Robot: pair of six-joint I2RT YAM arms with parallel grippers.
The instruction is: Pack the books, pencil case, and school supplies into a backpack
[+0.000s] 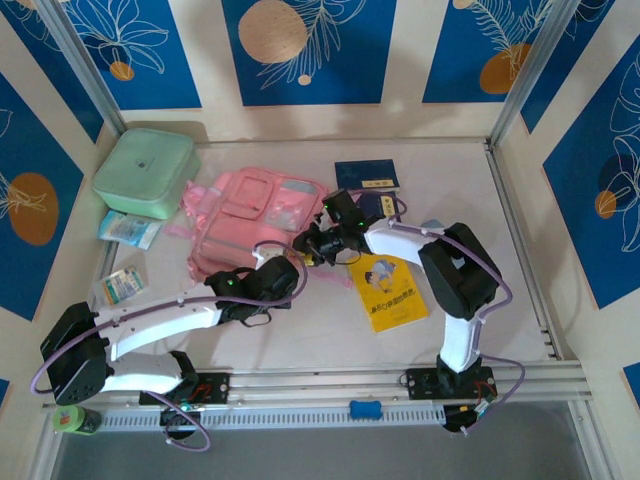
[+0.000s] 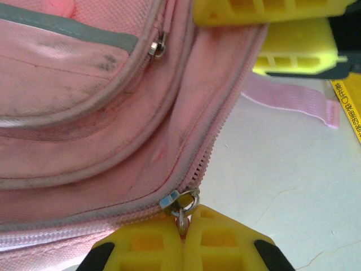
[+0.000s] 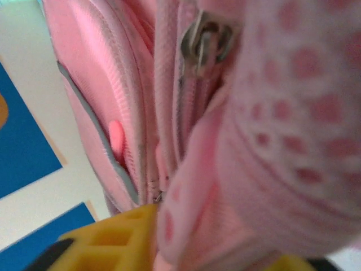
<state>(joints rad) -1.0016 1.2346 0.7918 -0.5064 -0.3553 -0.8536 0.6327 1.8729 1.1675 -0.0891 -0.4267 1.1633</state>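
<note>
The pink backpack [image 1: 250,215] lies flat mid-table. My left gripper [image 1: 292,266] is at its near right corner, shut on the metal zipper pull [image 2: 183,204], which sits pinched between the yellow fingers [image 2: 225,243]. My right gripper [image 1: 310,245] is just beyond, shut on a fold of the backpack's pink dotted mesh fabric [image 3: 271,130]; its yellow fingers [image 3: 110,240] press on either side. A second zipper slider [image 3: 204,42] shows above. A navy book [image 1: 367,175] lies behind the right arm, another [image 1: 388,206] partly under it, and the yellow book [image 1: 392,292] in front. I cannot pick out the pencil case.
A mint-green box [image 1: 145,172] stands at the back left. Two flat packets of supplies [image 1: 130,230] [image 1: 120,286] lie along the left edge. A pink strap end [image 2: 299,101] rests on the table right of the backpack. Walls close the table on three sides.
</note>
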